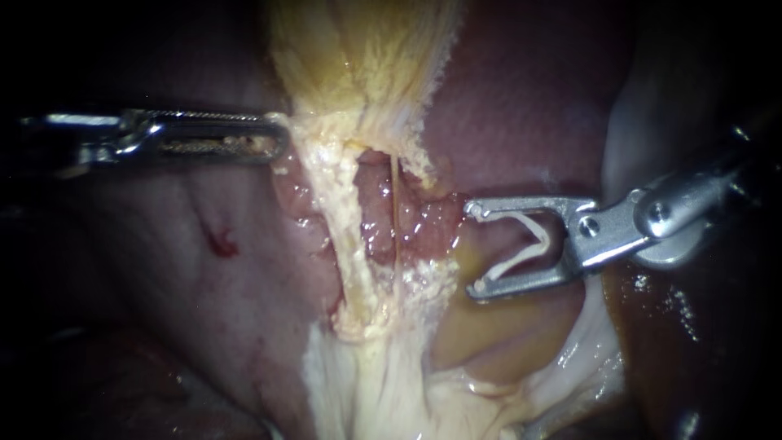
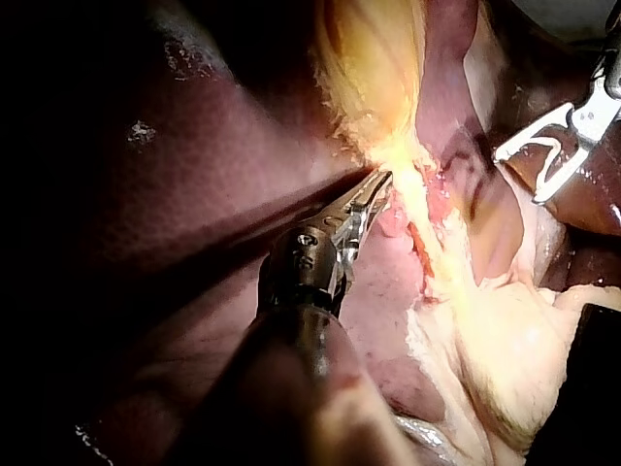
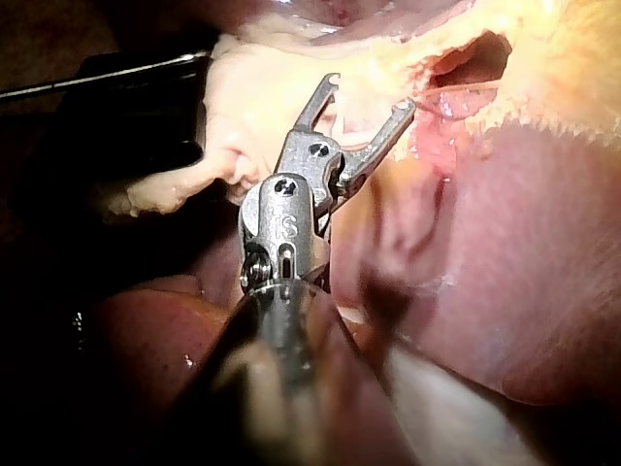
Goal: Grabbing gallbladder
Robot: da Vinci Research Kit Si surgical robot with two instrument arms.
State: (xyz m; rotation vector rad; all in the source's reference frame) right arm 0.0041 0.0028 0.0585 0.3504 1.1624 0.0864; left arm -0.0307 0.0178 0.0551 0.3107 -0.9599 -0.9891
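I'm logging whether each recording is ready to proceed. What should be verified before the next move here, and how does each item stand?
1. Both instrument tips visible in the endoscope view: ok.
2. Left instrument reaches the edge of the yellowish tissue: ok.
3. Left instrument actually holds that tissue: cannot tell.
4. Right instrument has a clip seated between its jaws: ok.
5. Right instrument's tips are apart from the tissue beside them: cannot tell.
6. Bleeding: one small red mark on the liver, with no pooling visible: ok.
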